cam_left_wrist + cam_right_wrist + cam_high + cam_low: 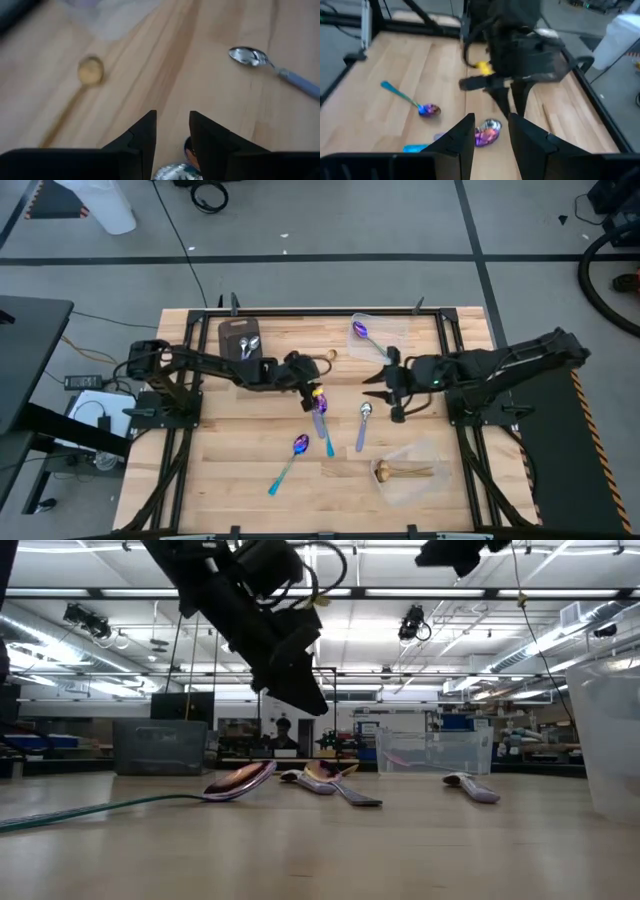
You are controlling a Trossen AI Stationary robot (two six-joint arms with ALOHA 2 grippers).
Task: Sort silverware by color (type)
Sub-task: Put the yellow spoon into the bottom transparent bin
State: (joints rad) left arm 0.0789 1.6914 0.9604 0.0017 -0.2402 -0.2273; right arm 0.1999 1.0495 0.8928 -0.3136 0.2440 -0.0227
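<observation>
Left gripper [318, 402]: its fingers stand slightly apart, holding nothing, just above the bowl of the iridescent purple-blue spoon with teal handle [322, 423].
Right gripper [372, 379]: you have it hovering beside the left one, fingers a little spread, empty.
Doing it well: lower straight down, straddle the spoon's neck across its width, then close; you risk skidding the slim, slick metal otherwise.
Nearby spoons: a silver spoon with pale handle [362, 425] lies just beyond; a second iridescent spoon [288, 461] lies nearer the table's front.
Dark grey rectangular tray [231, 334]: behind the left arm, holds shiny silver spoons [249, 345].
Clear plastic container [385, 326]: behind the right gripper, holds one purple spoon [363, 334].
Front clear container [425, 478]: holds gold spoons [400, 472].
</observation>
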